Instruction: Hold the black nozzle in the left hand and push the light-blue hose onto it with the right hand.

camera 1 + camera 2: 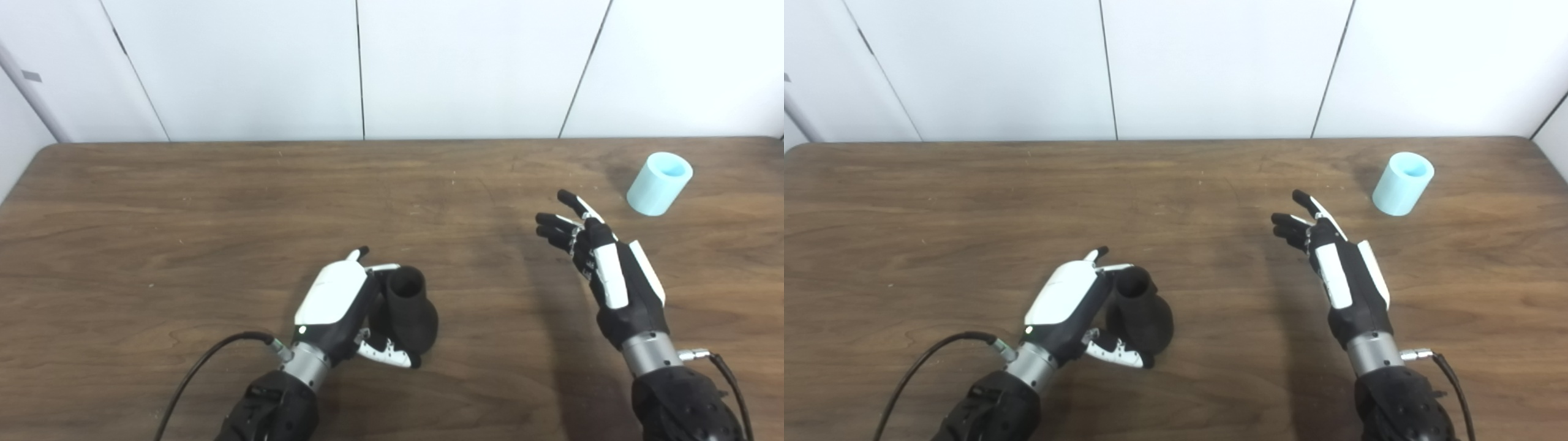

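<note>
Light-blue hose [659, 183] lies upper right, just beyond the spread, empty right hand [603, 269]; left hand [343, 306] grips the black nozzle [409, 309].

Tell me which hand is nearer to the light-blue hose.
Right. The right hand is open, short of the light-blue hose, which sits apart near the table's far right corner. The left hand is on the near side of the table, wrapped around the black nozzle.

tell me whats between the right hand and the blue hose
Nothing: only bare table separates the open right hand from the hose, which lies beyond its fingertips toward the far right corner. Both eye views show the gap.
</note>
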